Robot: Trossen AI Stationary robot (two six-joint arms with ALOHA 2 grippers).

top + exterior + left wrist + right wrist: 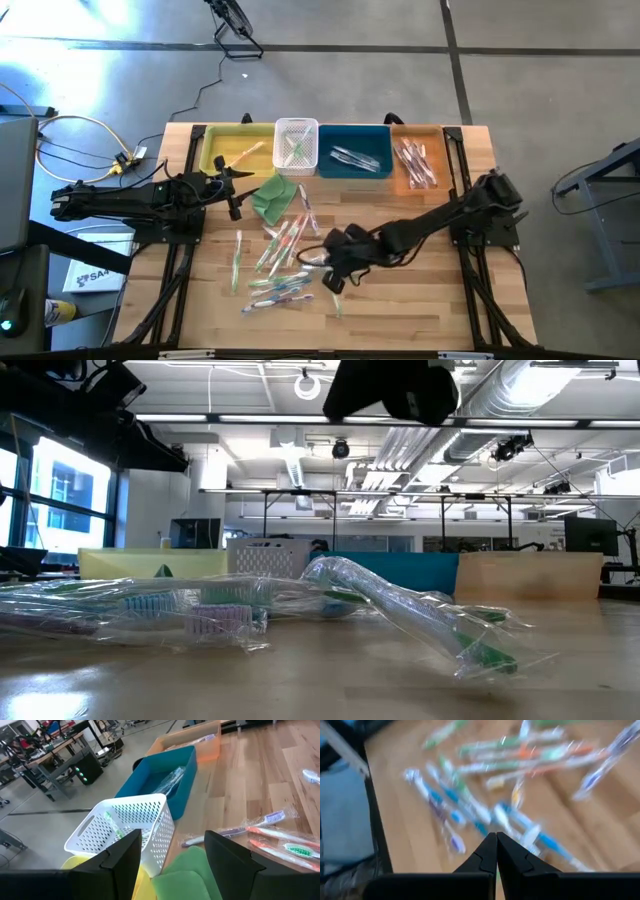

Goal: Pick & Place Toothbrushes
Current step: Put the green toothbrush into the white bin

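Wooden table (420, 300) w/ four bins along far edge, left to right: yellow bin (238, 150), white mesh basket (296, 144), blue bin (354, 152), orange bin (417, 160). Each w/ one or more wrapped brushes inside. Green cloth (272, 196) just near side of yellow bin and basket.

Loose toothbrushes (280, 262) in clear wrappers scattered mid-table, left of centre, near side of cloth; one green-handled brush (237, 262) apart at left of pile. Handles green, orange, blue, pink mixed.

Right gripper (333, 283) reaching in from right, over right edge of pile, fingers (495, 851) pressed fully together. Right wrist view blurred; can't tell if anything pinched between tips. Blue-white brushes (520, 827) directly beyond fingertips on table.

Left gripper (236, 196) at left, beside cloth, close to yellow bin, well off the pile. Fingers (124, 857) about half open, nothing between them; cloth (186, 876) visible thru gap, basket (125, 830) and blue bin (167, 775) beyond, orange bin (192, 744) farthest. Few brushes (270, 827) on wood to one side.

Low view: wrapped brushes (230, 610) lying flat on table, one green-handled brush (420, 610) tilted, one end propped on pile, other end down on wood. Bins in row behind.
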